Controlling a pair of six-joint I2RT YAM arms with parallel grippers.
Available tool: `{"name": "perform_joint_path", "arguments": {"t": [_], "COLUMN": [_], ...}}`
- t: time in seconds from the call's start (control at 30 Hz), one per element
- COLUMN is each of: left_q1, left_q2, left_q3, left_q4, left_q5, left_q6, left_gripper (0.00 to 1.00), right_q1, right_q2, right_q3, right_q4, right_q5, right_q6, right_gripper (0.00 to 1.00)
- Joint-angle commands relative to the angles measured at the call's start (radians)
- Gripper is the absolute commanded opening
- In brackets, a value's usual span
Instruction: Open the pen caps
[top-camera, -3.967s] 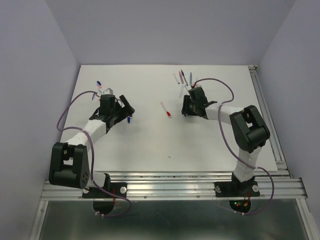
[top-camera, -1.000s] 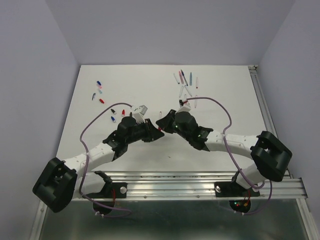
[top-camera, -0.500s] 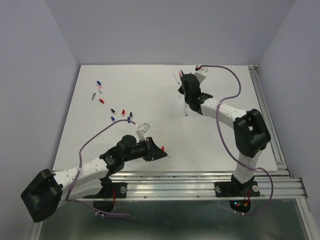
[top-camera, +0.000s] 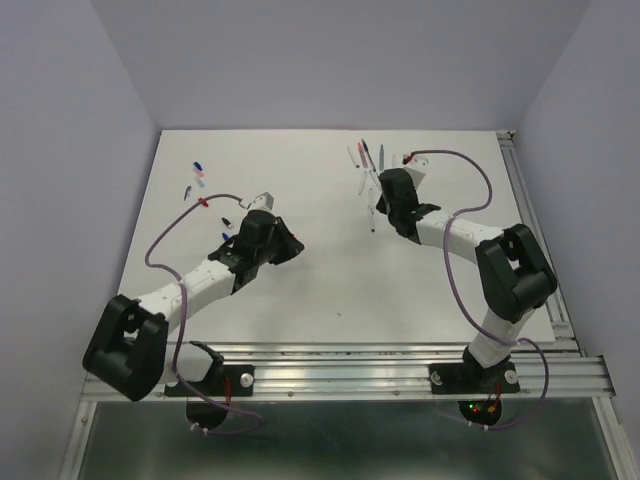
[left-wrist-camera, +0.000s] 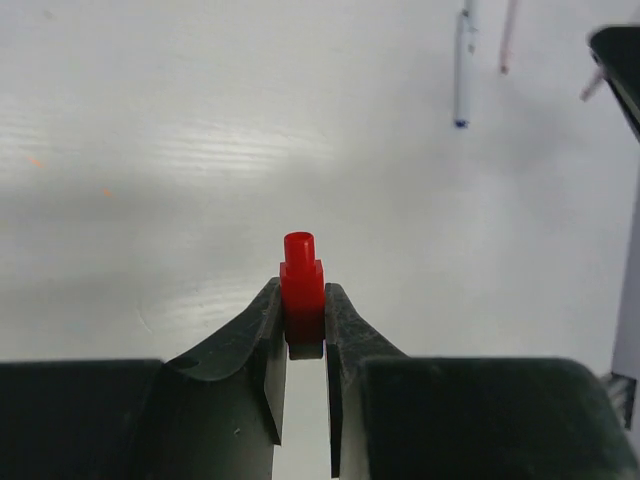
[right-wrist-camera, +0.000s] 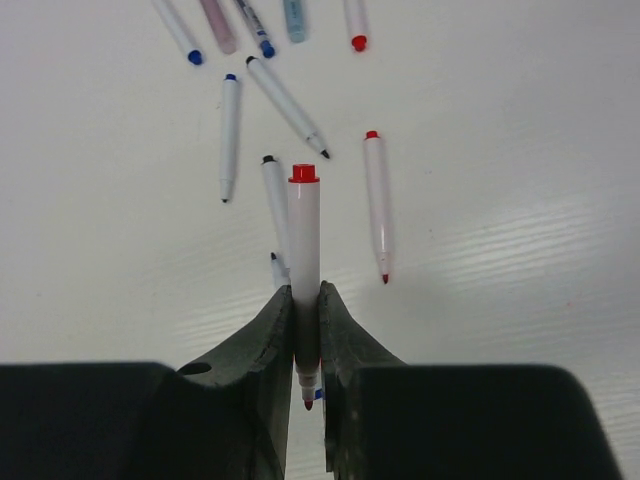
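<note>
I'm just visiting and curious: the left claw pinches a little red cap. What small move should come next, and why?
Probably lower the left gripper to the table and let go. The red cap is free of any pen, pinched between the jaws, and other loose caps lie nearby on that side.

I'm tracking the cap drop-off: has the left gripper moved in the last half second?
Yes. The left gripper, shut on a red cap, went from near the front rail up the table toward the loose caps.
</note>
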Motion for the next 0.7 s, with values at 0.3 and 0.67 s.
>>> {"name": "perform_joint_path", "arguments": {"t": [0.3,0.67], "left_q1": [0.131,0.137], "left_q2": [0.469,0.519], "left_q3": [0.340,0.388], "left_q4": [-0.199,-0.254], "left_q5": [-0.051,-0.140], "left_q6": [0.137,0.130], "left_gripper": [0.00,0.20], "right_q1": [-0.124,-0.127], "right_q2": [0.114,0.214], "right_q3": [0.019,0.088], "right_q4": [0.034,0.030], "right_q5": [-0.227,-0.290], "right_q6": [-0.180,-0.210], "right_gripper": [0.13,0.16]}}
